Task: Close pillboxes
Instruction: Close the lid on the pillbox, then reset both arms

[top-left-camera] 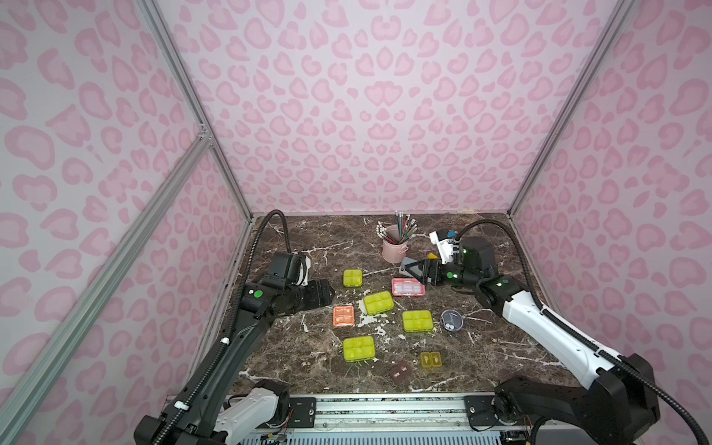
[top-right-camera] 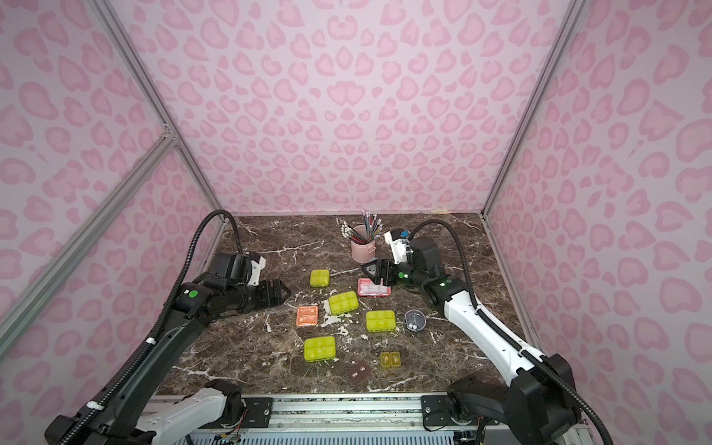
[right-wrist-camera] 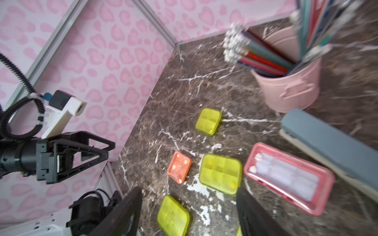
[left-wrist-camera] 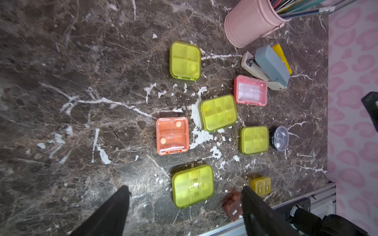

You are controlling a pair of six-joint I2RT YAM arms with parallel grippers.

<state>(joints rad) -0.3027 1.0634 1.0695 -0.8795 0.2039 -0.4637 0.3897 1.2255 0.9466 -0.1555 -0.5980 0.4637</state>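
Now, toward the left edge of the tabletop (top-left-camera: 308, 239), your left pincer (top-left-camera: 327, 294) hangs open and empty near the orange pillbox (top-left-camera: 343, 316). Four yellow-green pillboxes (top-left-camera: 378, 302) lie mid-tabletop, lids flat; the brown pillbox (top-left-camera: 400, 372) and olive pillbox (top-left-camera: 430, 359) sit toward the front edge. Your right pincer (top-left-camera: 412, 268), open and empty too, hovers above the stapler (right-wrist-camera: 327, 139), beside the pink pillbox (top-left-camera: 408, 287).

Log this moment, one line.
left claw: open, empty | right claw: open, empty, near pink pillbox | pillboxes: lids look down
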